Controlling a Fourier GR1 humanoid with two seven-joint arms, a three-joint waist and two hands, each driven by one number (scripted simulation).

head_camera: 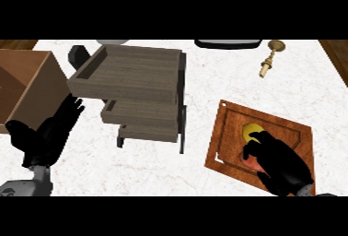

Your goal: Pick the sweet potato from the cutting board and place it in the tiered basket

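On the reddish-brown cutting board (234,120) at the right lies the sweet potato (251,130), a yellow lemon beside it and an orange patch of it peeking out lower down. My right hand (279,159) lies over it, fingers curled round it and hiding most of it. The tiered basket (132,69) of grey wood stands at the upper middle, its top tray open and lower tiers stepping toward me. At the left, my left hand (49,133) rests open, fingers pointing up.
A brown wooden box (24,85) stands at the left edge beside my left hand. A brass candlestick-like object (269,57) lies at the back right. A dark item (228,44) and a pale round item (112,42) sit at the far edge.
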